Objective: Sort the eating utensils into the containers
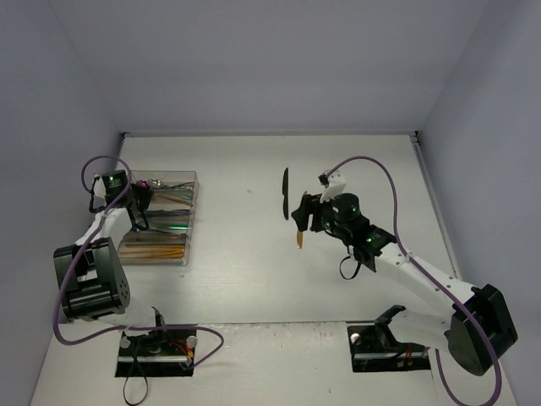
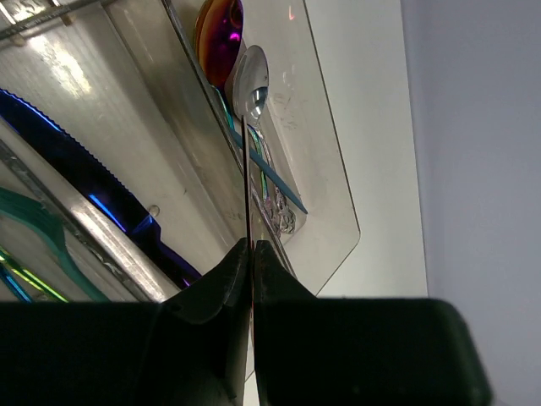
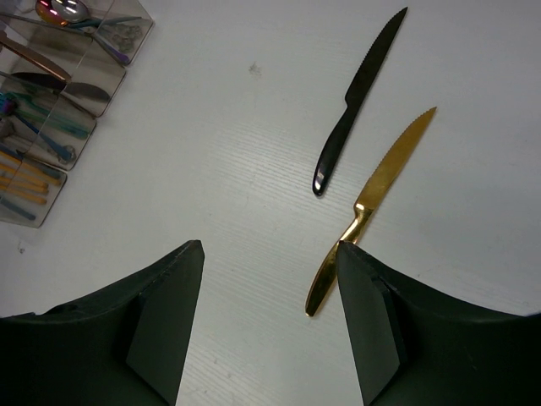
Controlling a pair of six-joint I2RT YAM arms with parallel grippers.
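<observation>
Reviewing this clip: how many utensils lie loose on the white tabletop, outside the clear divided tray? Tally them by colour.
Black serrated metal knife: 1
Gold serrated metal knife: 1
Total: 2

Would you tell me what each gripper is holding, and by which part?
The left gripper pinches a copper-coloured knife; the right gripper is open, holding nothing.
</observation>
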